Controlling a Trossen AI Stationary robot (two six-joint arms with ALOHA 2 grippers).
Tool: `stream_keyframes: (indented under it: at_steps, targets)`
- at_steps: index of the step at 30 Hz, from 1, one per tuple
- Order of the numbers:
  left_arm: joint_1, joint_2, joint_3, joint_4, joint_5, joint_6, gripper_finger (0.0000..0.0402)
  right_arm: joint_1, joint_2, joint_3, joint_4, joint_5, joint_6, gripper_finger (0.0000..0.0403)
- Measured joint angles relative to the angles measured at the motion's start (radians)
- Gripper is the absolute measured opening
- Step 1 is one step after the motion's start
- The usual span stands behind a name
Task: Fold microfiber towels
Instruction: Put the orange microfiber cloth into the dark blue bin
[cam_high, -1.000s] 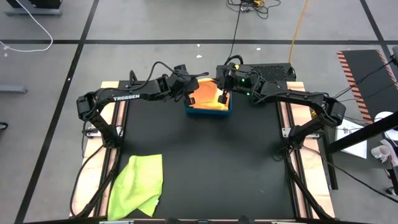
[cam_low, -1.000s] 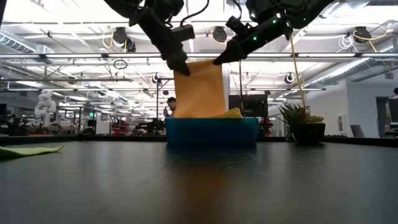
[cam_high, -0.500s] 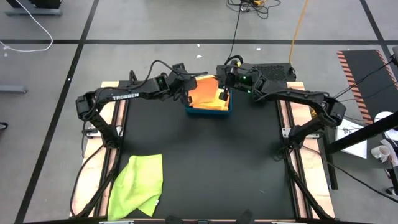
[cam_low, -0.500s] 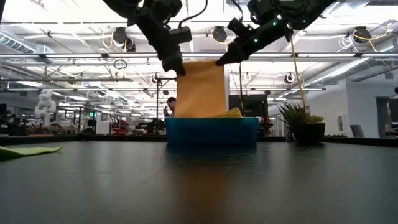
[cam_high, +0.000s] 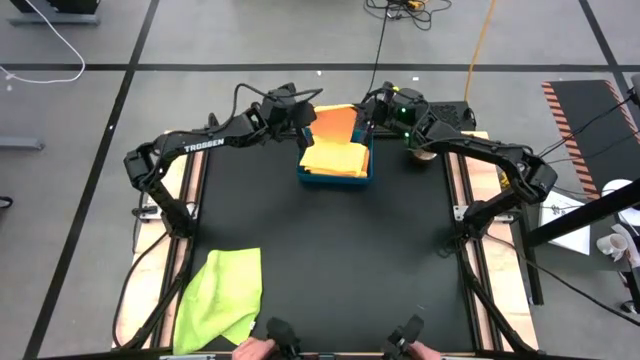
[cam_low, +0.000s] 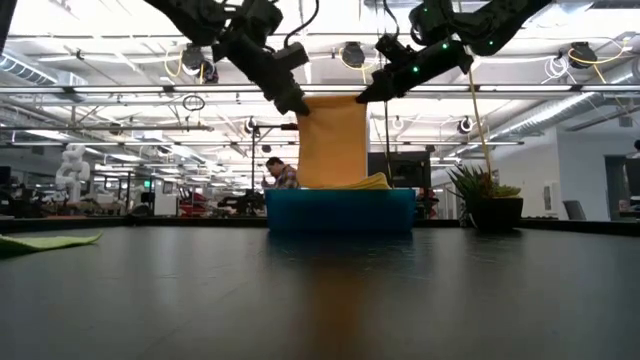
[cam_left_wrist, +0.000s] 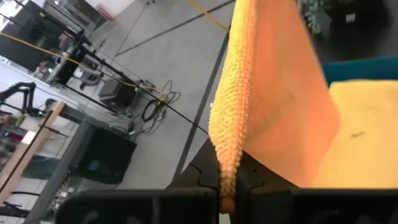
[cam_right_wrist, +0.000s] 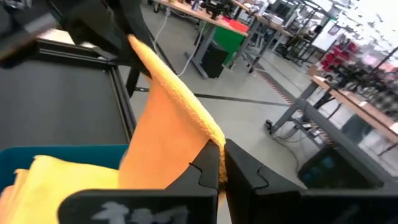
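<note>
1. A black table (cam_high: 330, 250) is seen from above, with two dark robot arms reaching in from its left and right edges toward the middle of the far edge.
2. A rigid blue tray (cam_low: 340, 211) sits at the middle of the far edge, holding a stack of yellow towels (cam_high: 335, 158).
3. An orange towel (cam_low: 333, 140) hangs upright above the tray, stretched between the two arms, its lower part reaching into the tray.
4. The left gripper (cam_low: 295, 101) is clenched on one upper corner of the orange towel; its wrist view shows the cloth's edge pinched between the dark fingers (cam_left_wrist: 208, 180).
5. The right gripper (cam_low: 366, 95) is clenched on the other upper corner, level with the left one.
6. A lime green towel (cam_high: 222, 298) lies crumpled flat near the table's near left corner, well apart from the tray.
7. Two hands of a person show at the near edge, holding dark handles (cam_high: 282, 337).
8. A potted plant (cam_low: 485, 195) stands on the table near its far right corner.
</note>
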Motion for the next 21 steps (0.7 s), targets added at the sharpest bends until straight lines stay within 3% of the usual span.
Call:
stream_keyframes:
  at_steps: [12,21]
  targets:
    - [0.025,0.127,-0.001,0.118,0.022,0.03,0.0002,-0.049,0.042,-0.001,-0.008,-0.037,0.028,0.0]
    - [0.067,0.141,-0.002,0.253,0.032,0.054,0.0001,-0.105,0.088,0.0,0.076,-0.055,0.034,0.0]
